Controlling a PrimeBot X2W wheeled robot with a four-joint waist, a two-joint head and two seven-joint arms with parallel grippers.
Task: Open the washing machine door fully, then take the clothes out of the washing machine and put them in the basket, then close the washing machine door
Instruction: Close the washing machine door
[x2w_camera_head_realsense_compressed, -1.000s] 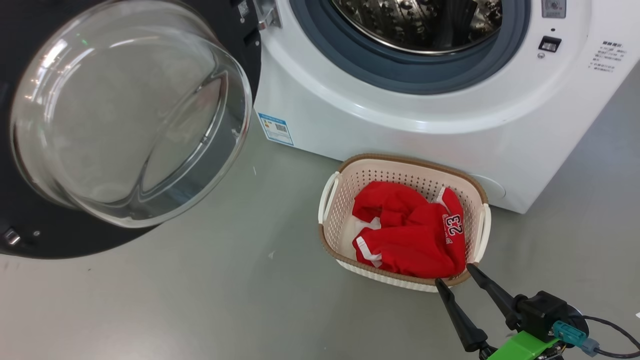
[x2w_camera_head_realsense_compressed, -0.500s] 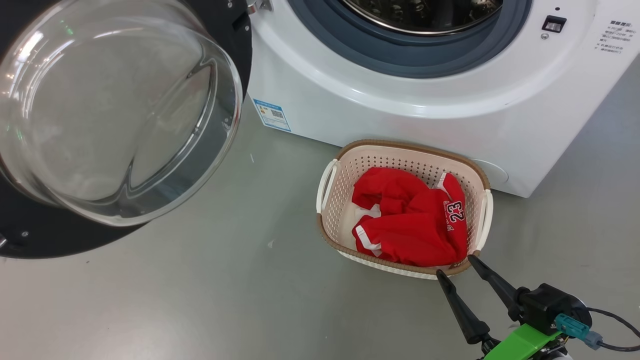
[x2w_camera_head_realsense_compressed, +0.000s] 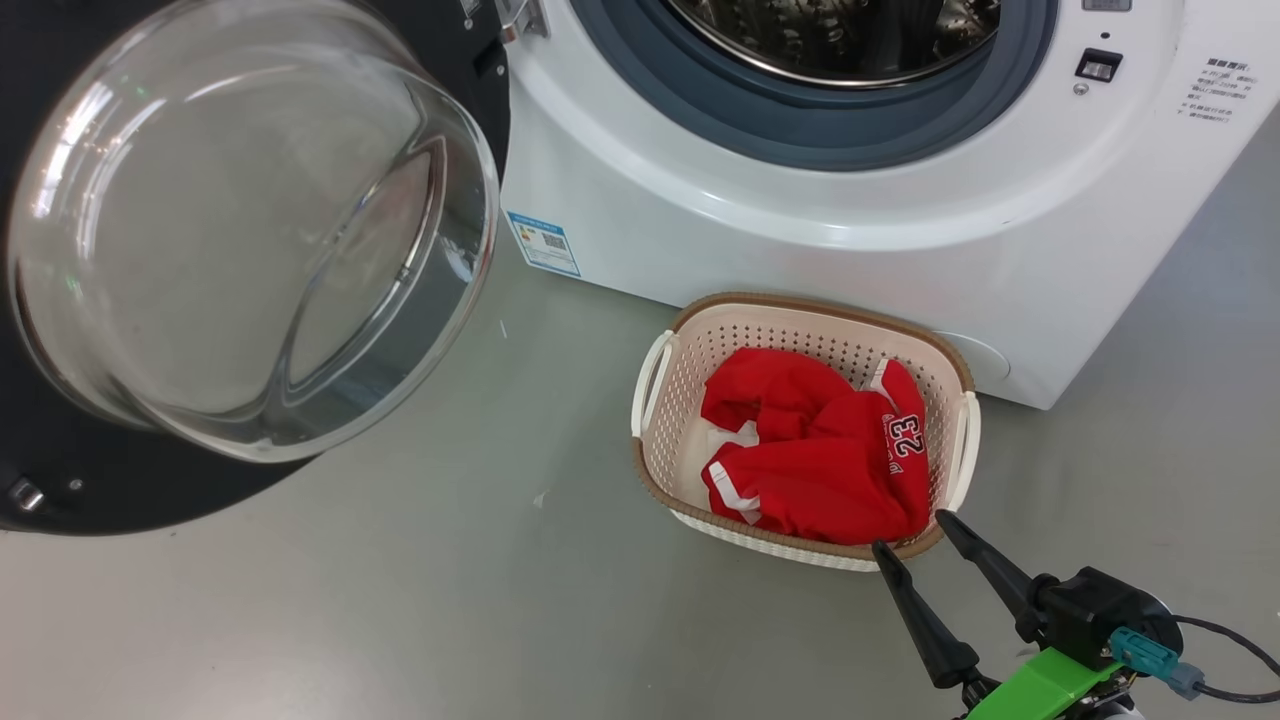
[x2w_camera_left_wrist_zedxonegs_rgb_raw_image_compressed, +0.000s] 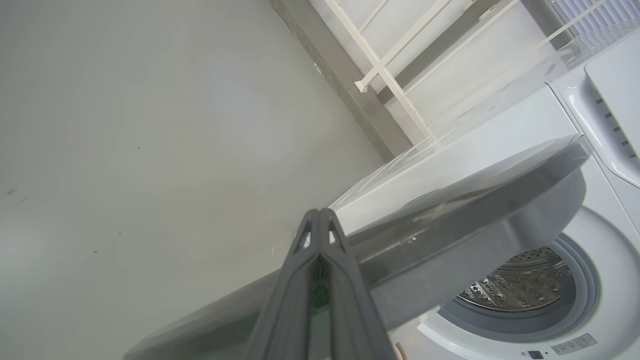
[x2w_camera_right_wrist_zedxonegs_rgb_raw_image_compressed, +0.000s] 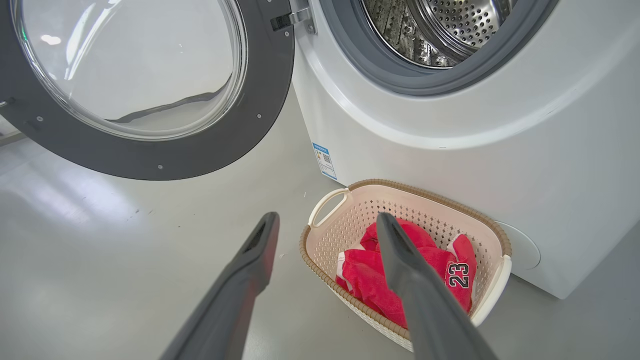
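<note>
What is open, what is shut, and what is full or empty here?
washing machine door: swung wide open
washing machine: visible part of the drum looks empty
basket: upright, partly full
clothes: crumpled inside the basket
left gripper: shut
right gripper: open, holding nothing

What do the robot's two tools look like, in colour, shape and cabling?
The right tool has two long black fingers, tapering to points, on a black block. Behind it sit a bright green bracket and a teal connector with a dark cable. The left tool has the same slim tapered fingers, looking dark grey.
</note>
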